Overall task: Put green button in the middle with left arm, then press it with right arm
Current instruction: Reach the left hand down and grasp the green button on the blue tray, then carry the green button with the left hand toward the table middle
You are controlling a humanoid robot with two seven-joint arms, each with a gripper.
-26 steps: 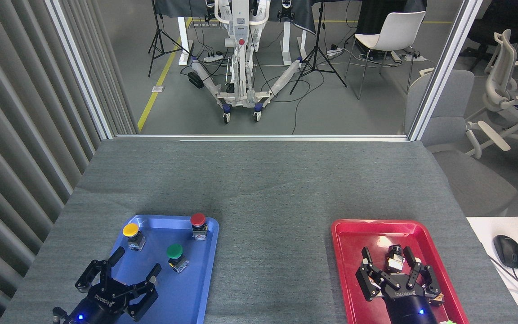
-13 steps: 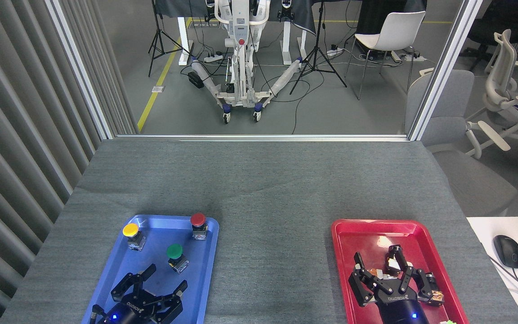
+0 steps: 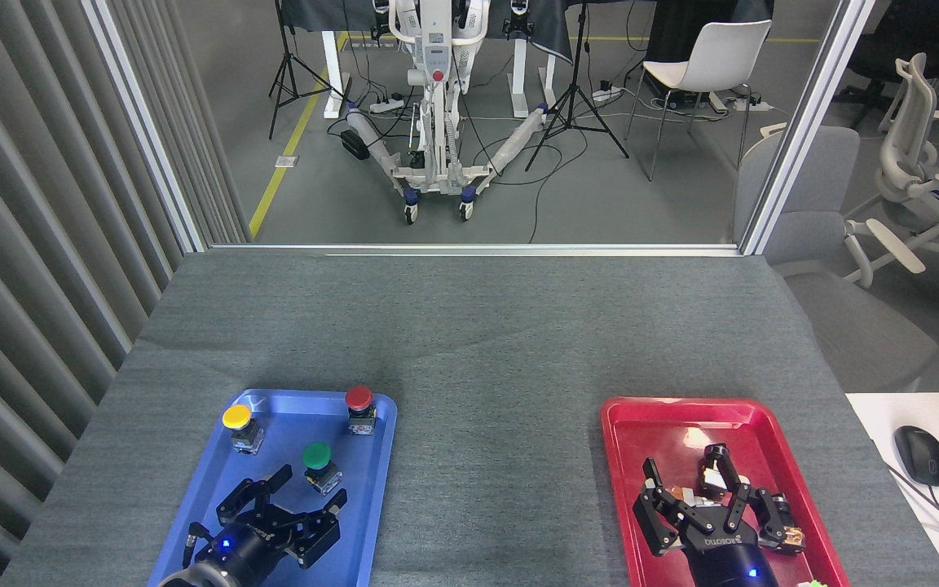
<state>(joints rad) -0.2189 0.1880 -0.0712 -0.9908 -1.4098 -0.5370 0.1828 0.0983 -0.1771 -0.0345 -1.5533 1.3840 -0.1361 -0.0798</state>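
Closer now: my left gripper [image 3: 310, 487] has crept up the blue tray [image 3: 375, 489], jaws spread, just short of the green button [image 3: 319, 465], which stands mid-tray. Grey table [image 3: 486, 408] between trays lies bare. My right gripper [image 3: 685, 481] hangs splayed over the red tray [image 3: 624, 489].

A single head camera looks forward and down over the table [image 3: 469, 326], seemingly from close above.
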